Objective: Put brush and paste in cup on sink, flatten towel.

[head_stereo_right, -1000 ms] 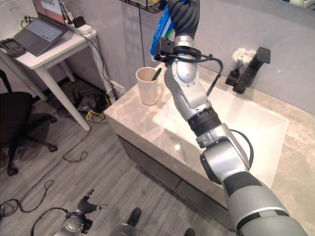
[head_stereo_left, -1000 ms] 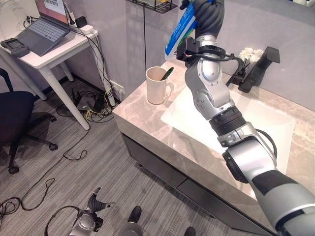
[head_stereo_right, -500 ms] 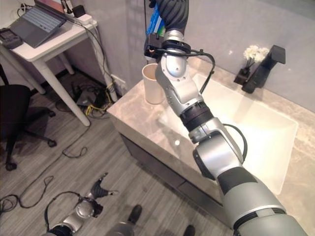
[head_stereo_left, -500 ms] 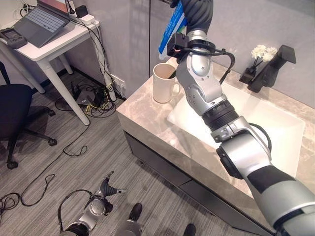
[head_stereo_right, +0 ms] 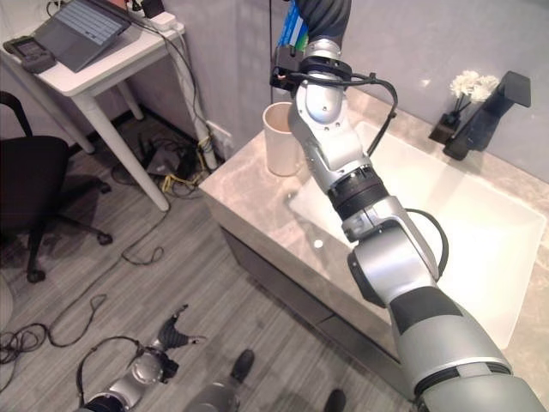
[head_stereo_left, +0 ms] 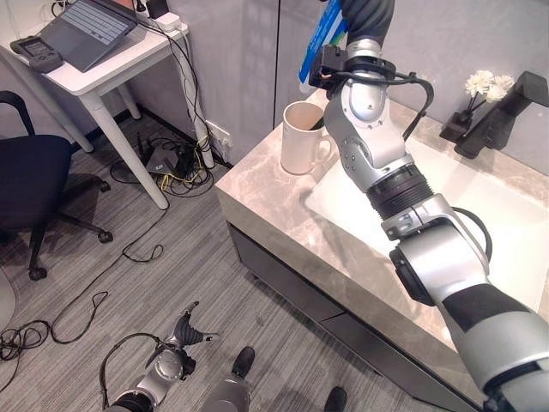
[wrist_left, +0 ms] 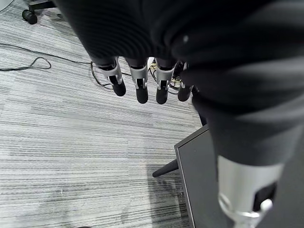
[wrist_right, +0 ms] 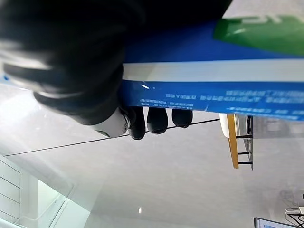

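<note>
While the left hand (wrist_left: 142, 83) hangs low over the floor with its fingers straight and nothing in them, the work is all on the far side of the worktop (head_stereo_left: 274, 193). The cup (head_stereo_left: 300, 137) stands upright at the worktop's corner, just beside the sink (head_stereo_left: 506, 215), and a dark stick — probably the brush (head_stereo_left: 317, 123) — leans inside it, so that part looks done. Above the cup, the right hand (wrist_right: 95, 80) is raised high with its fingers curled round the blue paste (wrist_right: 213, 80) box, not yet lowered into the cup. So the paste is left to go in — and the towel, which I cannot find here, is to be flattened after.
</note>
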